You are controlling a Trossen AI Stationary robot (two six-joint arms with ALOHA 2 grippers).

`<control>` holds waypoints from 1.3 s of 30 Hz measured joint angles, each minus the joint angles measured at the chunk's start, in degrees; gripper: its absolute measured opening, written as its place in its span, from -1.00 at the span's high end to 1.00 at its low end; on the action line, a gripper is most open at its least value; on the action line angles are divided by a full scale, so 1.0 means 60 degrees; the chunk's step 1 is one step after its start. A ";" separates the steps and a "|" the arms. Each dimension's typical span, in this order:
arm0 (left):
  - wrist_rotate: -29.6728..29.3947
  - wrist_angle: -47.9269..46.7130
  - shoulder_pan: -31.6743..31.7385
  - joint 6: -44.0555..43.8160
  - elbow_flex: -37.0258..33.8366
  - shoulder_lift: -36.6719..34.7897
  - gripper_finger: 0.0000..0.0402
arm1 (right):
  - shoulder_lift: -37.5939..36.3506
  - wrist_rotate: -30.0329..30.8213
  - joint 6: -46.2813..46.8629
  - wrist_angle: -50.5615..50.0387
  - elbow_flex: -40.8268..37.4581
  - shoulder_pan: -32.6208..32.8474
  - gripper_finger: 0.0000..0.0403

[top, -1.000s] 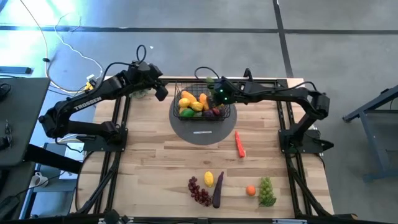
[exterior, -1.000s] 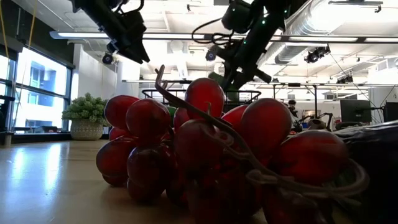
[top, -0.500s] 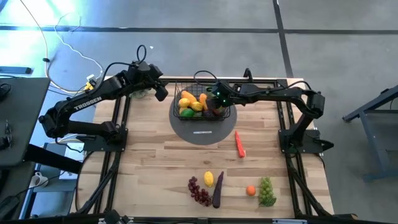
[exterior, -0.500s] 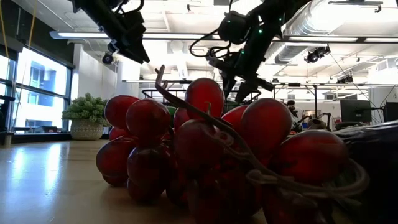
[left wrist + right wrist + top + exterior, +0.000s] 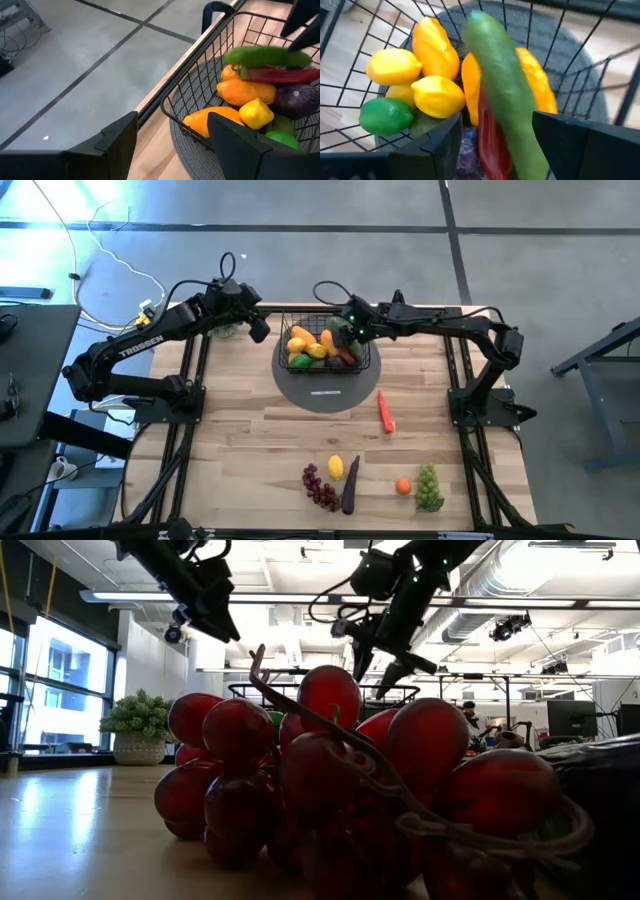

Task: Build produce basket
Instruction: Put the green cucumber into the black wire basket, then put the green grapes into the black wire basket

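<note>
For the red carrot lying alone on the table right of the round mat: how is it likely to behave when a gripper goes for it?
The carrot is long and tapered, so a nudge would probably roll it in a curve toward its thin end. It lies flat on the bare wooden table, apart from other produce, so a grasp across its middle looks unobstructed. It is probably a light, stiff toy, though that cannot be confirmed.

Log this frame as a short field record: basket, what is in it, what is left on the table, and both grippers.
basket: black wire-mesh rectangular basket on a round dark grey disc, at the table's far edge
in basket: yellow lemons, orange mangoes, a lime, a red pepper, a long green cucumber lying on top
on table: carrot, purple grapes, lemon, eggplant, small orange fruit, green grapes
left gripper: open, beside the basket's left end, holding nothing
right gripper: open, above the basket over the cucumber
</note>
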 joint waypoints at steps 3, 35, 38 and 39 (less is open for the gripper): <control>0.0000 -0.0098 -0.0001 0.0000 0.0001 0.0000 -0.13 | 0.0000 0.0230 -0.0131 -0.0581 0.0426 0.0008 -0.11; 0.3161 -0.1534 -0.0538 -0.1397 0.0002 -0.0007 -0.13 | -0.0015 0.0087 0.2420 -0.0902 0.1173 0.3257 -0.11; 0.3455 -0.1560 -0.0976 -0.1709 0.0000 -0.0007 -0.13 | -0.0015 -0.0015 0.2616 -0.1142 0.1177 0.3619 -0.11; 0.3478 -0.1560 -0.1149 -0.1823 0.0002 -0.0007 -0.13 | -0.0015 -0.0018 0.2699 -0.1261 0.1177 0.3734 -0.11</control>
